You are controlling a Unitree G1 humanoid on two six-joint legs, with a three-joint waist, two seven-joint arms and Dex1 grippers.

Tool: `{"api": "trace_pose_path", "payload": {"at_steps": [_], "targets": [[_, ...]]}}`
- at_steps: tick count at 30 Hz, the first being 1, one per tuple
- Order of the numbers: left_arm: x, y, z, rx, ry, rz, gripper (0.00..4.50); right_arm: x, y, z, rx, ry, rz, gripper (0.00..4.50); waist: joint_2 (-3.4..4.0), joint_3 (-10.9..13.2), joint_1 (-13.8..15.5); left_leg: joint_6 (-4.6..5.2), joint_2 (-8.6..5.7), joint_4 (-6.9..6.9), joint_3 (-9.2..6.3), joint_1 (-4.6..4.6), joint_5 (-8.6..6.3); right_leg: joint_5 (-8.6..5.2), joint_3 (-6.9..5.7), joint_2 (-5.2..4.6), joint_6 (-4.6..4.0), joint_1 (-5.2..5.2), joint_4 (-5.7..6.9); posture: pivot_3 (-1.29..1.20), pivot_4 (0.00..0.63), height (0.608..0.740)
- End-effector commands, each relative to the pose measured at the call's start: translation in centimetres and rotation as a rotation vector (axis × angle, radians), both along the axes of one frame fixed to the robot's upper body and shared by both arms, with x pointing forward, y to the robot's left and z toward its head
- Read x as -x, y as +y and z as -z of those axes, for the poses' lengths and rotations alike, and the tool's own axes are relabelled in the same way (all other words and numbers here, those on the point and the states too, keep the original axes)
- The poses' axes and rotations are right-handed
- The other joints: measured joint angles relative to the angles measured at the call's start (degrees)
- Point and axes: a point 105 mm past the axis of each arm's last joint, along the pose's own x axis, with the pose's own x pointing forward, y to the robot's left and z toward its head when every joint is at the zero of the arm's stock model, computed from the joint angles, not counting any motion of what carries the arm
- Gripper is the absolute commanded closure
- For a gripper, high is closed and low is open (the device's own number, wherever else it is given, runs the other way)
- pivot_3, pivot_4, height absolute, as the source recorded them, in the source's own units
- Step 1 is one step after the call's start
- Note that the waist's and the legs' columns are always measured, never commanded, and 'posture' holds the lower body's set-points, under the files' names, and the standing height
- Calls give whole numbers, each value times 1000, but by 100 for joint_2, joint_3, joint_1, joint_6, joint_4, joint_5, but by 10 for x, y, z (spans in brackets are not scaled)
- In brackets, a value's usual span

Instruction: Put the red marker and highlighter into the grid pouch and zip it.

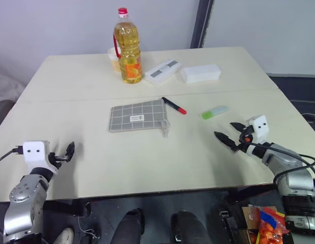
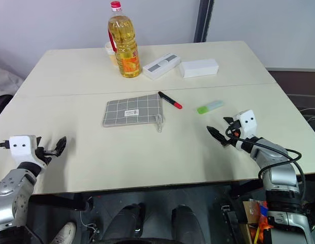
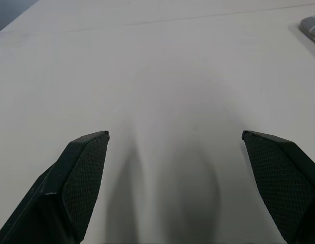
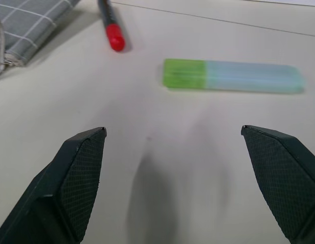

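The grey grid pouch [image 1: 137, 116] lies flat at the middle of the table, its zipper cord [image 1: 165, 129] at its right end. Just right of it lies the red marker [image 1: 174, 105], red cap pointing right. Further right rests the green highlighter [image 1: 214, 112] with its pale cap. My right gripper [image 1: 224, 130] hovers open a little nearer than the highlighter, pointing at it; the right wrist view has the highlighter [image 4: 232, 77] and the marker [image 4: 111, 28] ahead of the spread fingers. My left gripper [image 1: 66, 152] stands open over bare table at the near left, holding nothing.
A bottle of yellow oil [image 1: 129, 48] stands at the back with a small cup [image 1: 113, 55] behind it. Two white boxes [image 1: 162, 71] [image 1: 200, 73] lie to its right. A seam [image 1: 71, 99] crosses the table. A bag of orange items [image 1: 266, 223] sits on the floor, near right.
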Motion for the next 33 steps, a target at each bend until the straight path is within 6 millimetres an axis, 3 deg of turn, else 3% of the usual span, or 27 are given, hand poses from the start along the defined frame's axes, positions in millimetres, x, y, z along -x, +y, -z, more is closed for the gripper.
{"api": "trace_pose_path", "payload": {"at_steps": [1, 8, 15, 18, 22, 25, 33], "targets": [[-1, 0, -15, -20, -52, 6, 0, -1, 4, -19, 0, -61, -14, 82, 0, 0, 8, 0, 0, 0, 0, -1, 0, 0, 0, 0, 0, 0, -1, 0, 150, 740], [-9, -8, -15, -9, -60, 27, 0, -2, 22, -26, -19, -85, -53, 82, 0, 0, -9, 0, 1, 1, 0, -1, 0, 0, 0, 1, 0, -1, -1, 0, 150, 740], [-19, -29, -12, -12, -73, 71, 0, -6, 99, -43, -98, -145, -237, 82, 0, 0, -26, 0, 4, 0, -1, 0, 0, 1, 0, 6, 0, -4, 2, 0, 150, 740], [-22, -41, -10, -21, -73, 118, 0, -6, 127, -49, -127, -166, -304, 875, 0, 0, -20, 0, 2, 0, -1, -1, 0, 1, 1, 4, 1, -4, 1, 0, 150, 740], [-28, -49, -8, -46, -60, 174, 0, -21, 166, -44, -99, -148, -300, 2991, 0, 0, -19, -1, 0, 0, -4, -3, 0, 1, 0, 3, 1, -6, 1, 0, 150, 740], [-31, -48, -11, -56, -71, 184, 0, -33, 183, -38, -61, -132, -276, 4437, 0, 0, -30, -1, 2, -1, -7, -1, 1, 2, -1, 7, -2, -10, 4, 0, 150, 740], [-31, -44, -10, -135, -58, 215, 0, -67, 215, -12, 45, -14, -170, 4437, 0, 0, -46, -2, -1, -6, -4, -3, 1, 3, 0, 5, -1, -16, 5, 0, 150, 740]]}}
